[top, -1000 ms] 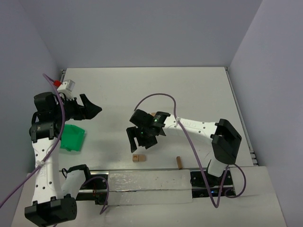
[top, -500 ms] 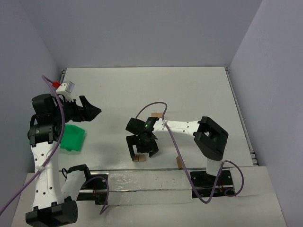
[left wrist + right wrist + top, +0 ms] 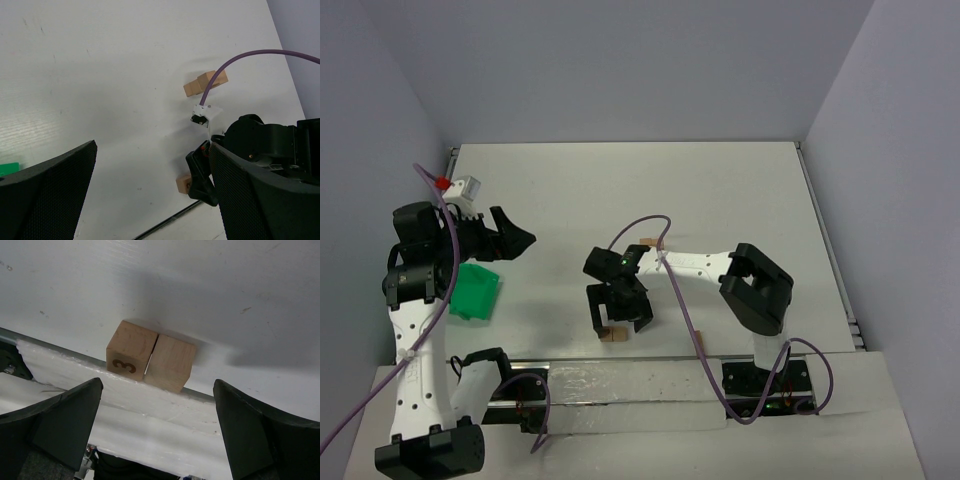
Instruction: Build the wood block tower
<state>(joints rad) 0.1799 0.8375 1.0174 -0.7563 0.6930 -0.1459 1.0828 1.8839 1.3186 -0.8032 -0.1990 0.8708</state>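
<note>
Two light-tan wood blocks lie side by side at the table's near edge: one marked "3" (image 3: pixel 128 350) and a plain one (image 3: pixel 170 362). From above they show as one small pair (image 3: pixel 612 335). My right gripper (image 3: pixel 618 324) hangs just over them, open, its fingers spread wider than the pair (image 3: pixel 157 384), touching neither. A second pair of blocks (image 3: pixel 205 82) lies farther back (image 3: pixel 647 243), partly behind the purple cable. My left gripper (image 3: pixel 510 236) is raised at the left, open and empty (image 3: pixel 154 150). No stacked tower shows in any view.
A green tray (image 3: pixel 475 290) sits at the left under the left arm. The right arm's purple cable (image 3: pixel 640 225) loops over the middle of the table. A pale strip and rail (image 3: pixel 620 385) run along the near edge, right beside the front blocks.
My right gripper has dropped toward the near edge, over the front pair of blocks, and its jaws have opened wider. The left arm has barely shifted.
</note>
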